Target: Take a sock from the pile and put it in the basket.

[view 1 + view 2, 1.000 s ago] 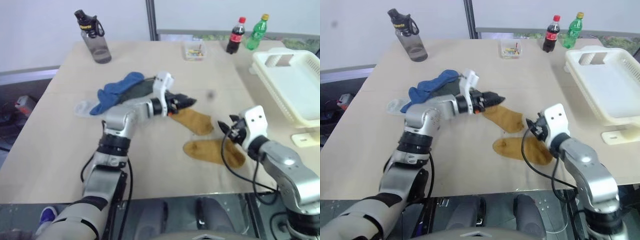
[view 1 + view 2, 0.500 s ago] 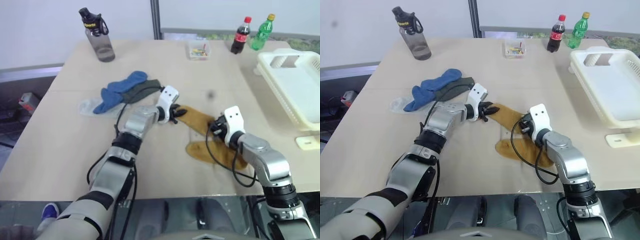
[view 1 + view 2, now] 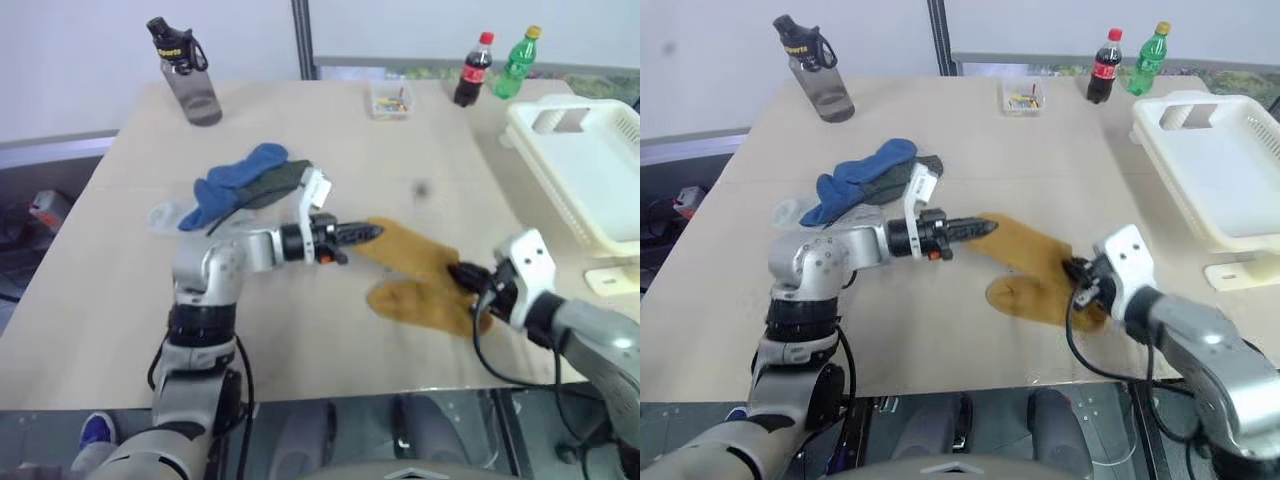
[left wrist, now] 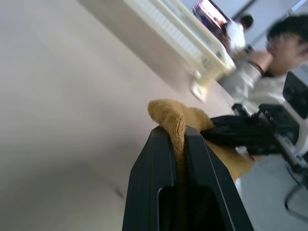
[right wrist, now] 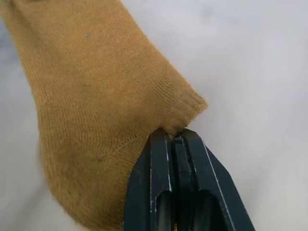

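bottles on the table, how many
3: a dark water bottle at the far left corner, and a cola bottle beside a green soda bottle at the far edge, near the basket.

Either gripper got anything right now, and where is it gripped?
Both hold the mustard sock: left gripper pinches one end, right gripper its other edge.

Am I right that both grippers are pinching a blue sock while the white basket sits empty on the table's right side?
Not quite: the sock is mustard-yellow, not blue, as both wrist views show. The left gripper and right gripper each pinch it, and the white basket sits empty on the right.
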Available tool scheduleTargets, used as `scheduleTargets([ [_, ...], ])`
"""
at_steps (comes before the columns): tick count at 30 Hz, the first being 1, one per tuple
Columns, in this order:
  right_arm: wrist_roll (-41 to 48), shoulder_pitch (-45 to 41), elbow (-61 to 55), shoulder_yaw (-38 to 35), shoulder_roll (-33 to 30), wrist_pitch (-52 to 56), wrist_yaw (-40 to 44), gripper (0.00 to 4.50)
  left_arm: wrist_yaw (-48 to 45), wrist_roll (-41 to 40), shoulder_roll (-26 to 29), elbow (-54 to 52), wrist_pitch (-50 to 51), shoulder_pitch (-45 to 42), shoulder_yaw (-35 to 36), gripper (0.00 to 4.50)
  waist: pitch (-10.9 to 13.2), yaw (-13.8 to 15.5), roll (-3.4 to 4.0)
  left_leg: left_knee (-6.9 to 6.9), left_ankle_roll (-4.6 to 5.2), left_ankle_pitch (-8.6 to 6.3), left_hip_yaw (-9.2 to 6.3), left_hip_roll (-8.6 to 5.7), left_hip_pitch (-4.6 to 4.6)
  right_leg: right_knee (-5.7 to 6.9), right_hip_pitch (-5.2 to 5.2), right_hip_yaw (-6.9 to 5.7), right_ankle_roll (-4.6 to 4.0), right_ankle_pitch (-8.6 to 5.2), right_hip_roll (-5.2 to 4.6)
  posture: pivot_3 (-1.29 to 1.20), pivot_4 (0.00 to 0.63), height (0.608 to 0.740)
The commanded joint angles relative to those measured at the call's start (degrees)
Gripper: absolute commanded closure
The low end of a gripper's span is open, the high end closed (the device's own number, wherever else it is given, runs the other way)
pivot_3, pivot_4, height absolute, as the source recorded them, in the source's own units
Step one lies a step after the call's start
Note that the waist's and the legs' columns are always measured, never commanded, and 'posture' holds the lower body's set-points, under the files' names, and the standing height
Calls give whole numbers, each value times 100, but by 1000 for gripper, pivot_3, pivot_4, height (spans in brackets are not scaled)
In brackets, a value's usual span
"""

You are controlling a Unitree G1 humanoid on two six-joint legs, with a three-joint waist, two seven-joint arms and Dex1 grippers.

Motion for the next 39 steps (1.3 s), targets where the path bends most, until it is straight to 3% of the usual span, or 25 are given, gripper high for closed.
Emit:
scheduleTargets([
  [1, -10, 664, -468, -473, -190, 1, 3, 4500, 252, -21, 3, -668, 23, 381, -387, 4459, -1, 3, 1, 2, 0, 0, 0, -2, 6, 0, 4, 0, 0, -1, 1, 0, 150, 740],
  [9, -642, 920, 16, -29, -368, -677, -251, 4500, 519, 398, 67, -601, -689, 827, -894, 4459, 1, -10, -2, 0, 0, 0, 37, 2, 48, 2, 24, 34, -5, -8, 17, 0, 150, 740],
  [26, -1093, 591, 552, 627, -475, -1300, -123, 4500, 732, 641, -218, -365, -929, 963, -1495, 4459, 2, 12, -4, -2, 1, -1, 49, 1, 40, -5, 19, 42, -1, -3, 14, 0, 150, 740],
  [29, -1240, 561, 679, 706, -524, -1435, -123, 4500, 671, 623, -218, -258, -905, 932, -1511, 3610, 2, 11, -4, -2, 1, -1, 49, 1, 39, -5, 19, 42, -1, -3, 14, 0, 150, 740],
  [31, -1379, 547, 830, 826, -609, -1596, -63, 4500, 679, 691, -201, -193, -978, 940, -1545, 2682, 2, 10, -4, -2, 1, -1, 51, 1, 39, -6, 18, 43, 0, -3, 14, 0, 150, 740],
  [32, -1418, 537, 927, 893, -660, -1684, 17, 4500, 663, 719, -180, -191, -1040, 961, -1542, 1975, 2, 10, -4, -2, 1, -1, 52, 1, 41, -6, 19, 44, -1, -3, 14, 0, 150, 740],
  [33, -1466, 536, 1026, 938, -708, -1801, 92, 4500, 619, 702, -137, -231, -1082, 987, -1498, 1845, 2, 9, -4, -2, 1, -1, 51, 1, 41, -6, 19, 44, -1, -3, 14, 0, 150, 740],
  [34, -1543, 538, 1109, 955, -746, -1910, 111, 4012, 558, 670, -86, -277, -1111, 1008, -1447, 1296, 2, 7, -4, -2, 1, -1, 51, 1, 42, -5, 20, 43, -1, -3, 15, 0, 150, 740],
  [35, -1604, 558, 1147, 955, -806, -2023, 159, 3850, 454, 618, 2, -340, -1172, 1037, -1362, 1084, 1, 6, -4, -2, 1, -1, 52, 1, 43, -5, 20, 44, -1, -3, 14, 0, 150, 740],
  [36, -1647, 583, 1169, 946, -843, -2111, 188, 3643, 386, 587, 58, -380, -1218, 1058, -1311, 1084, 2, -4, -4, -2, 1, -1, 53, 1, 44, -5, 20, 44, -1, -3, 15, 0, 150, 740],
  [39, -1609, 756, 879, 639, -913, -2317, 301, 2155, -36, 400, 464, -505, -1325, 1090, -1063, 1084, 2, -11, -4, -5, 1, -1, 56, 5, 47, -3, 18, 47, -1, -4, 18, 0, 150, 740],
])
